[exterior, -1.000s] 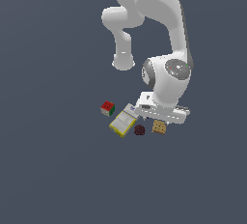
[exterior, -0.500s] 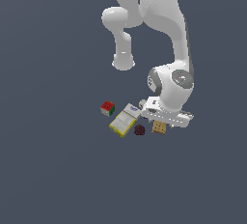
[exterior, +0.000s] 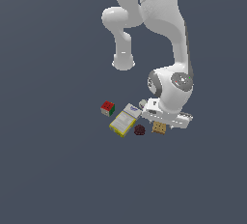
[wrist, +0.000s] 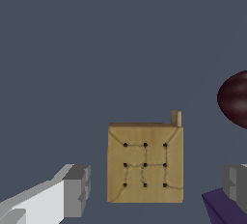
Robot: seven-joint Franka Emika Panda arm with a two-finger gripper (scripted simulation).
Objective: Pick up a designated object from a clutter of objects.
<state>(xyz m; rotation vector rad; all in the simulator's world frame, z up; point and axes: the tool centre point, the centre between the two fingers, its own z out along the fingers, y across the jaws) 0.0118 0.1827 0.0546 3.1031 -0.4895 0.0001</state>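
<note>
Pincer (wrist: 154, 189) spread open over the tan block (wrist: 145, 162) — not touching it.

In the wrist view one grey finger (wrist: 77, 189) stands on each side of the block, with gaps, and a purple bit (wrist: 224, 208) shows by one finger. The block lies flat on the desk (exterior: 58, 170), dotted face up; the maroon lump (exterior: 140, 130) is just beside it. Farther toward the exterior view's left lie the yellow-white box (exterior: 123, 121) and then the cube (exterior: 107, 108) — well apart from the block.
</note>
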